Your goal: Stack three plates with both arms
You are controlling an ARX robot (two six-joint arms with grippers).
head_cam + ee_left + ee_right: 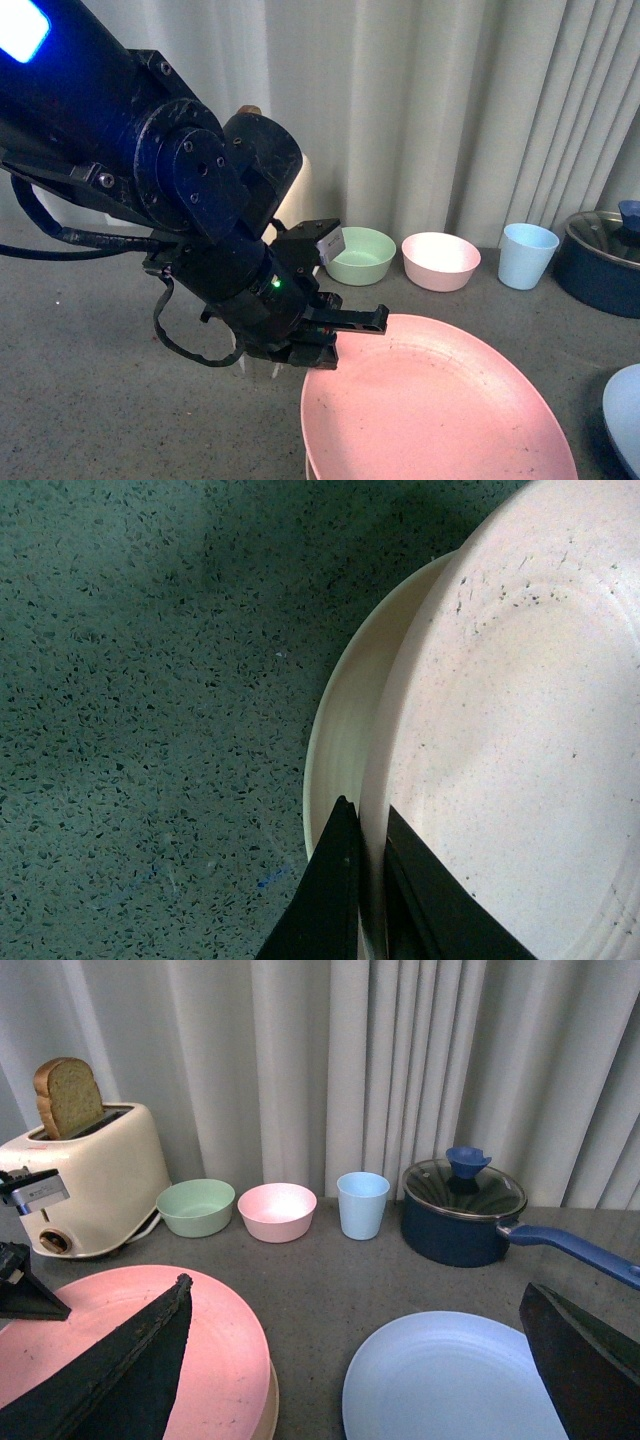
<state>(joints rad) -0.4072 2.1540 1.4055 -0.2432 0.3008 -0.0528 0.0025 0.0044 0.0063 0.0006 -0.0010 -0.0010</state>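
My left gripper (340, 335) is shut on the far left rim of the pink plate (435, 410), holding it tilted just over the cream-beige plate (345, 730). In the left wrist view the jaws pinch the pink plate's rim (372, 880), with the cream plate lying under it. The pink plate (225, 1350) and an edge of the cream plate (270, 1405) also show in the right wrist view. The light blue plate (450, 1385) lies flat on the table to the right, also at the front view's edge (625, 415). My right gripper (360, 1360) is open above the blue plate.
Along the curtain stand a toaster (85, 1180) with bread, a green bowl (358, 255), a pink bowl (440, 260), a light blue cup (526, 255) and a dark blue lidded pot (463, 1210) with a long handle. The table (90, 400) is grey speckled.
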